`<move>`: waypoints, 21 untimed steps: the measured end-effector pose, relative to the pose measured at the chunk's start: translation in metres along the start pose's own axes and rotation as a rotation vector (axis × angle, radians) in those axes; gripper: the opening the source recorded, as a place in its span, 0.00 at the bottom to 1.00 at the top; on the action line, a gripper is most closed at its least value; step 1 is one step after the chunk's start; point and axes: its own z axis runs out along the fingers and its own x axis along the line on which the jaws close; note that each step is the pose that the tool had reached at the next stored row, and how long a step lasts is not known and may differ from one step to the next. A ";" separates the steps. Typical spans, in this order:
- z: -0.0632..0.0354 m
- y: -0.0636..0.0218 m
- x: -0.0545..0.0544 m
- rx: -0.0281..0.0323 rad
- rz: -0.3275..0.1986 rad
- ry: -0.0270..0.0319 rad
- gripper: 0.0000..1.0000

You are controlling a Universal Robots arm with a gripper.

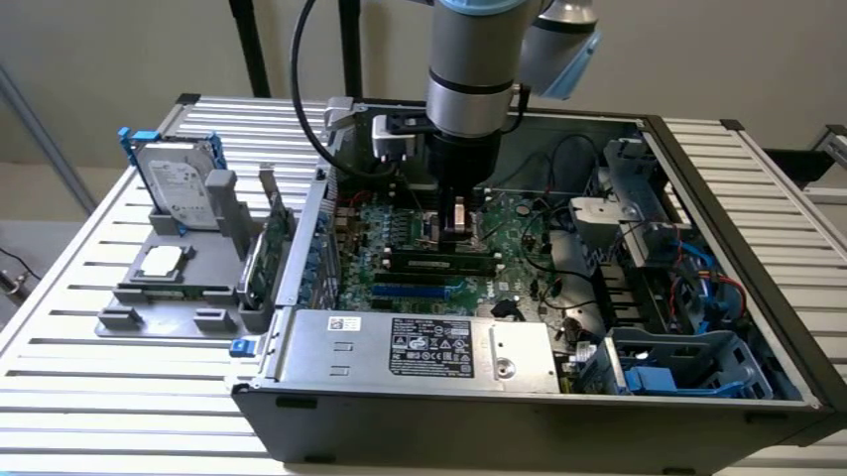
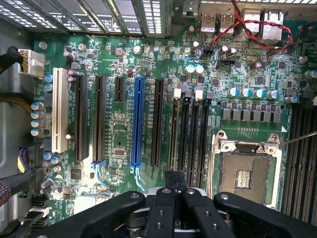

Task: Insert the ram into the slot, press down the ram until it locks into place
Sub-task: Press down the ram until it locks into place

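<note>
Ram: long green stick with black chips, standing upright in a memory slot on the motherboard inside the open computer case, just below the gripper in the exterior view; whether it sits fully in a slot cannot be told.
Gripper: lowered into the case over the motherboard, fingers drawn together with nothing between them.
Slots: black memory slots with white end latches, beside the empty CPU socket.
Motherboard: green, with one blue slot and one white.
Case: open-topped, on the slatted table.
Beside case: grey holder with a hard drive.
</note>
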 end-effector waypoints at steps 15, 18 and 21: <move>0.0153 -0.0060 -0.004 -0.0110 0.004 0.0008 0.11; 0.0202 -0.0060 -0.004 -0.0118 0.005 0.0019 0.11; 0.0199 -0.0059 -0.004 -0.0120 0.006 0.0020 0.11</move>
